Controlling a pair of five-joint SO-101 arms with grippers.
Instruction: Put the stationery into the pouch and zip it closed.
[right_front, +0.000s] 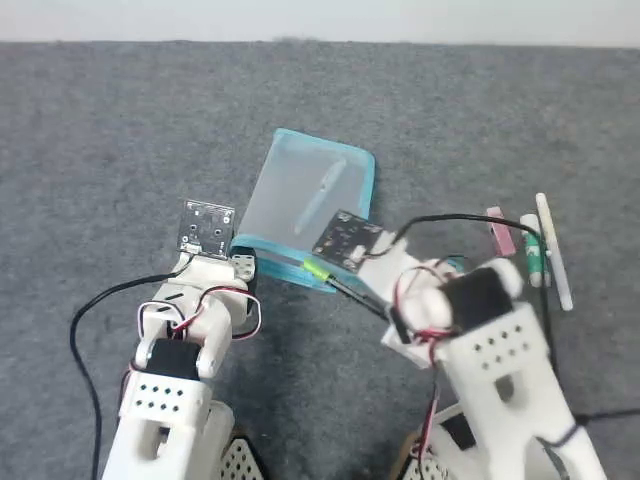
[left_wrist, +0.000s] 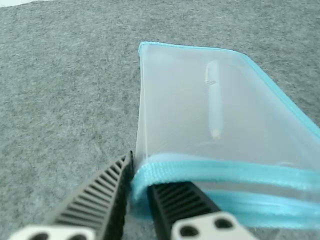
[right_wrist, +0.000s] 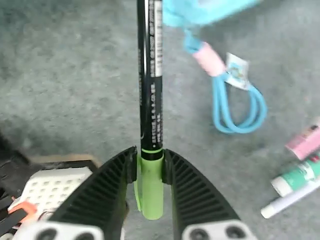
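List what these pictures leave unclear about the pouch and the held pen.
The pen: far end cut off by the right wrist view's top edge.
The pouch: mouth runs off the left wrist view's right edge, so its opening cannot be judged.
The pale stick inside it: blurred by the frosted wall.

Pouch: translucent, teal-edged, lying on the grey table with its zip edge toward the arms. One corner of that edge was pinched in the left gripper. A pale pen lay inside, visible through the wall. A blue cord loop hung from the pouch.

Black pen with green cap: clamped at the cap end by the right gripper, far end at the pouch's teal edge.

Pink tube, green-and-white marker and white pen lay side by side near the pouch.
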